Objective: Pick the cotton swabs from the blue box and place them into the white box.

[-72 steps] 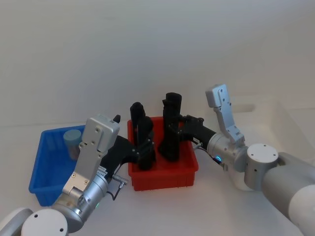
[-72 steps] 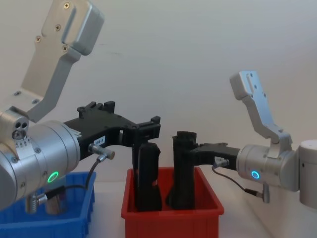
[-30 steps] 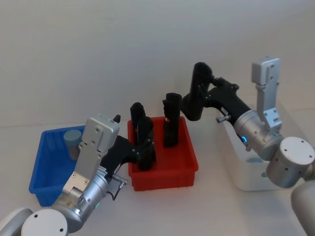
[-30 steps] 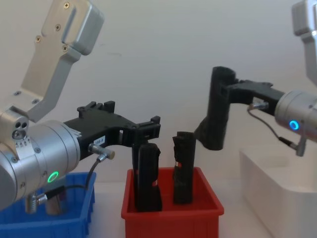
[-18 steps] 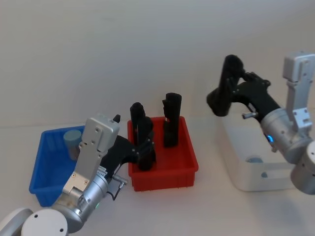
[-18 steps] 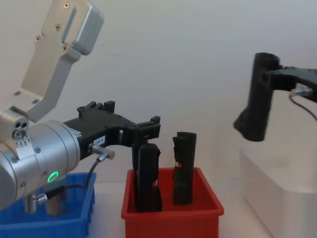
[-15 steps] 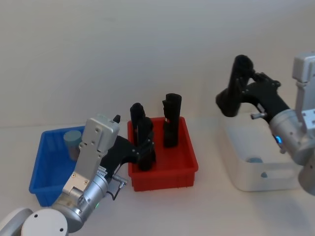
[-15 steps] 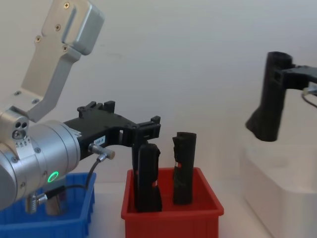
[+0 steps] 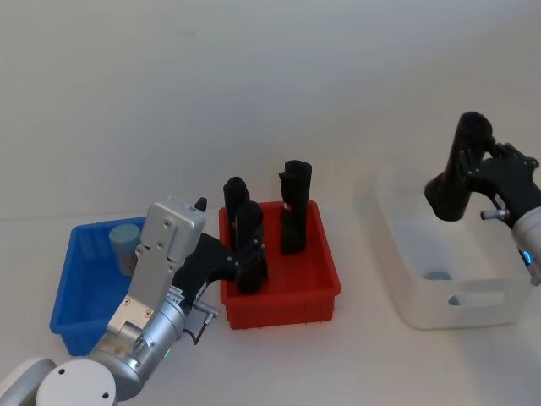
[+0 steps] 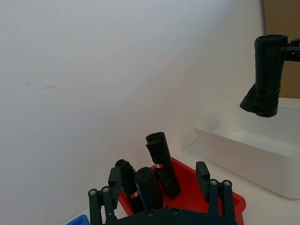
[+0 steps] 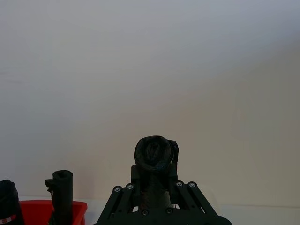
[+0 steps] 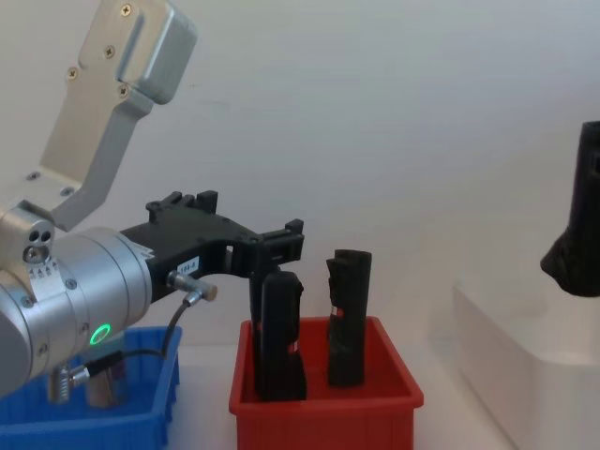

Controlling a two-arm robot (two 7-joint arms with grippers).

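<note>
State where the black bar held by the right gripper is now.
In the head view, the black bar hangs upright above the white box, on the right.

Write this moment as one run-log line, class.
right gripper: shut on black bar, above white box | left gripper: open, by red bin | cotton swabs: in blue box

- A red bin (image 9: pixel 287 296) sits on the pale worktop (image 9: pixel 279 364), just beyond the left pincer.
- Three tall black bars (image 9: pixel 295 207) stand upright inside it.
- A fourth black bar (image 9: pixel 461 169) hangs in the air, tilted, at the right pincer.
</note>
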